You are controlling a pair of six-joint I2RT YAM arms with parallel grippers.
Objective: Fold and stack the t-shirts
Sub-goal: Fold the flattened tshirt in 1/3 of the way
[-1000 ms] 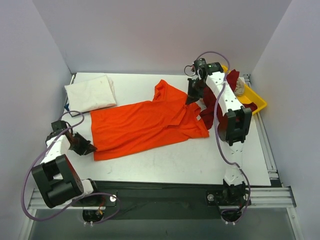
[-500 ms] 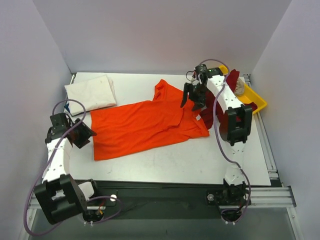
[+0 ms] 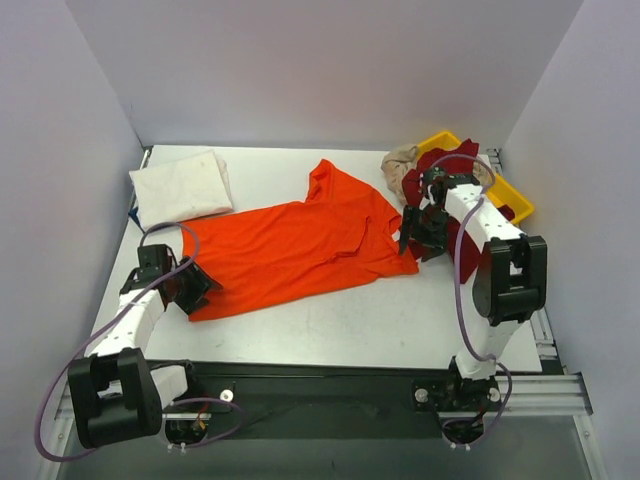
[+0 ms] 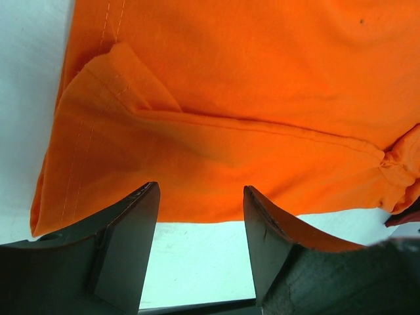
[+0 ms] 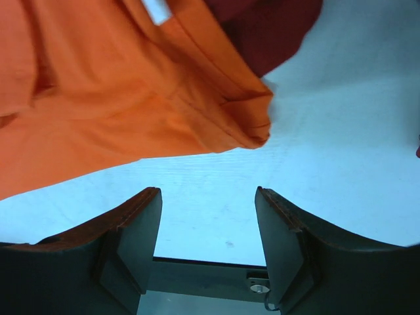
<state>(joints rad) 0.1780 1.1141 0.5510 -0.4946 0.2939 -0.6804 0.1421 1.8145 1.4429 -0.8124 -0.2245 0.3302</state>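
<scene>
Roughly flat, an orange t-shirt (image 3: 290, 245) spread across the middle of the bench (image 3: 400, 320), with a few creases near its right end. Close behind its left end, at the far left corner, a white t-shirt (image 3: 182, 187), folded into a neat pad. Just beside the orange cloth on the right, a dark red t-shirt (image 3: 412, 186), bunched up and draped partly over a yellow tray (image 3: 516, 203). Crumpled just behind that, a beige t-shirt (image 3: 400, 158).

Low at the orange cloth's near left corner, the left gripper (image 3: 195, 285), fingers spread wide and holding nothing, the cloth's edge showing between the tips in the wrist view. At the near right corner, the right gripper (image 3: 418, 240), likewise wide and holding nothing, over bare bench with the orange corner just ahead and dark red cloth beyond. Across the dark red heap, the right arm, hiding part of it from above.
</scene>
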